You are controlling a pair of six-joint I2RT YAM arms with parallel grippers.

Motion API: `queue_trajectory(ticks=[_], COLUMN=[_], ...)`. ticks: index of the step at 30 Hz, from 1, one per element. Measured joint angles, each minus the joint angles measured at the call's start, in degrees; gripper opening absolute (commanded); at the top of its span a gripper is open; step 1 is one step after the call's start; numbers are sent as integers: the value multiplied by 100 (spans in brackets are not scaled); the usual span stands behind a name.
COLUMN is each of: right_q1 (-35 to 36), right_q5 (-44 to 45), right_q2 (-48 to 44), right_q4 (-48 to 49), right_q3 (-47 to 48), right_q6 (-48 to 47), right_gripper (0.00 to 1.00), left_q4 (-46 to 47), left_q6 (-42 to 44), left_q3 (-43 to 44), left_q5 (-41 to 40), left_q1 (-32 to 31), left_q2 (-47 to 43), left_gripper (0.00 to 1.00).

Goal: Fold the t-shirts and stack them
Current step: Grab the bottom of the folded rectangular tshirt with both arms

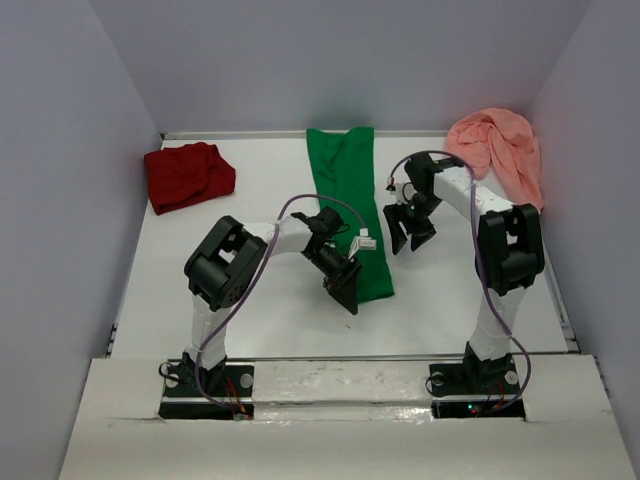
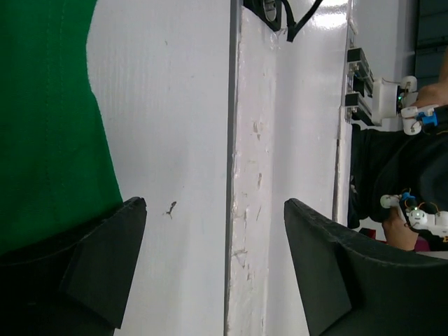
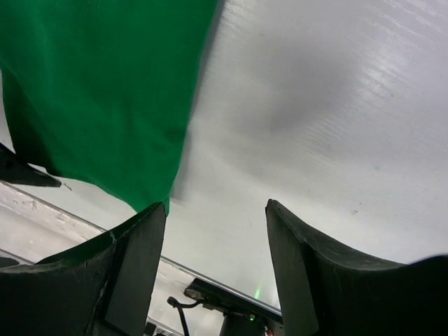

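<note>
The green t-shirt is a smooth, matte knit folded into a long narrow strip with straight edges, flat on the white, faintly ribbed table. The left gripper hangs over the strip's near end with its blunt, dark, wedge-shaped fingers spread wide and nothing between them. In its wrist view one finger sits over the edge of the green cloth, the other over bare table; whether it touches the cloth I cannot tell. The right gripper is just beside the strip's right edge, about halfway along, jaws also apart and empty, with the green hem falling to one side of the gap. The dark red t-shirt lies crumpled in a soft heap well off to the left gripper's far left. The salmon-pink t-shirt is bunched in loose folds beyond the right gripper, against the right wall.
</note>
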Motion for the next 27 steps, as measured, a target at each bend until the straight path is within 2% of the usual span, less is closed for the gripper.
queue_trajectory(ticks=[12, 21, 24, 27], right_q1=[-7, -7, -7, -7], right_q5=[-17, -44, -42, -37], right_q2=[-7, -13, -4, 0], right_q4=[4, 127, 142, 144], right_q3=[-31, -286, -284, -269], right_q6=[-20, -52, -61, -61], right_gripper=[65, 65, 65, 65], left_q4=[396, 1762, 1967, 2037], left_q6=[-348, -1486, -1742, -1965], left_q3=[-116, -595, -595, -660], left_q5=[-378, -1425, -1606, -1910], left_q1=[57, 634, 831, 931], left_q2=[-101, -2131, -2144, -1696], left_gripper=[89, 89, 88, 87])
